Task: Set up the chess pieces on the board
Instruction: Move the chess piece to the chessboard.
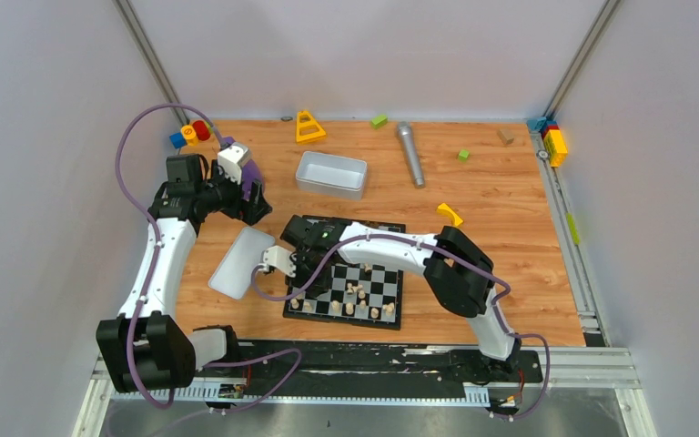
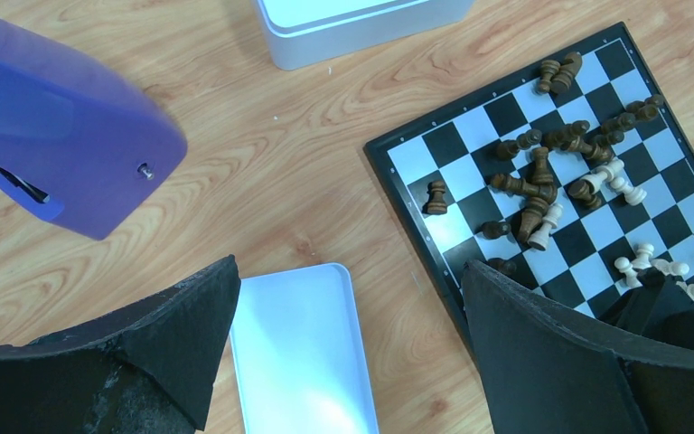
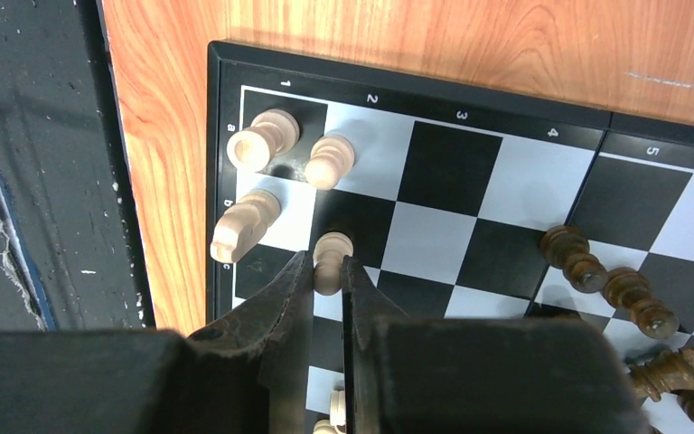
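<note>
pale pawn [image 3: 332, 246] inside right gripper [image 3: 325, 267], seemingly gripped

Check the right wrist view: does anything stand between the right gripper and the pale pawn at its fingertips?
Nothing visible does. The pale pawn stands upright in the narrow gap between the fingers of the right gripper, which hug its sides. The three other pale pieces by the corner of the board sit clear of those fingers.
</note>
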Tool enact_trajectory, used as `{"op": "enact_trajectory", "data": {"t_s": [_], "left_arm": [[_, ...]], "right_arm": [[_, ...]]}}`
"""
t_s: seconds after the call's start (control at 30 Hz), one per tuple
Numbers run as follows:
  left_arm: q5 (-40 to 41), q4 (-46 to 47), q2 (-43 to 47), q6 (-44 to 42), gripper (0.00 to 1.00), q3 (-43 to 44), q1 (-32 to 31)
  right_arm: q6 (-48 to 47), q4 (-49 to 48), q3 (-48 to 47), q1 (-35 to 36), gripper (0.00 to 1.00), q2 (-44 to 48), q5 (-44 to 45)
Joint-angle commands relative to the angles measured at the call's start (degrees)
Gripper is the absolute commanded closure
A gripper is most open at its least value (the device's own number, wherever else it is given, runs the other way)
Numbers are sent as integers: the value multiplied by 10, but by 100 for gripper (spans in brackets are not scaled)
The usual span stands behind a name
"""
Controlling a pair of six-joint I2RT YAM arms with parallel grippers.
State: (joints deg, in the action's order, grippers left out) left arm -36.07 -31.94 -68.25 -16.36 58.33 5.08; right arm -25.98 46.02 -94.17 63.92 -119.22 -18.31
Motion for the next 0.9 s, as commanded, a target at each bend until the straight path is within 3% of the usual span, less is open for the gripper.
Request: {"op": "enact_trajectory", "data": {"t_s": [0.0,0.33,0.5,0.8,0.87], "left_arm": [[-2,17,17,5,0,1,3],[-3,17,17,5,0,0,3],[-3,17,17,3,0,1,3],[0,18,21,2,0,1,2],[5,19,23,2,0,1,3]], "right_arm": [[-7,-10,-32,4,100,-13,1],[-6,-11,-44,6,100,-23,-3],[-7,-10,-40,6,93,-23,3],[-3,-9,-36,2,47,9,32],[1,-9,-35,-5,42,27,36]]}}
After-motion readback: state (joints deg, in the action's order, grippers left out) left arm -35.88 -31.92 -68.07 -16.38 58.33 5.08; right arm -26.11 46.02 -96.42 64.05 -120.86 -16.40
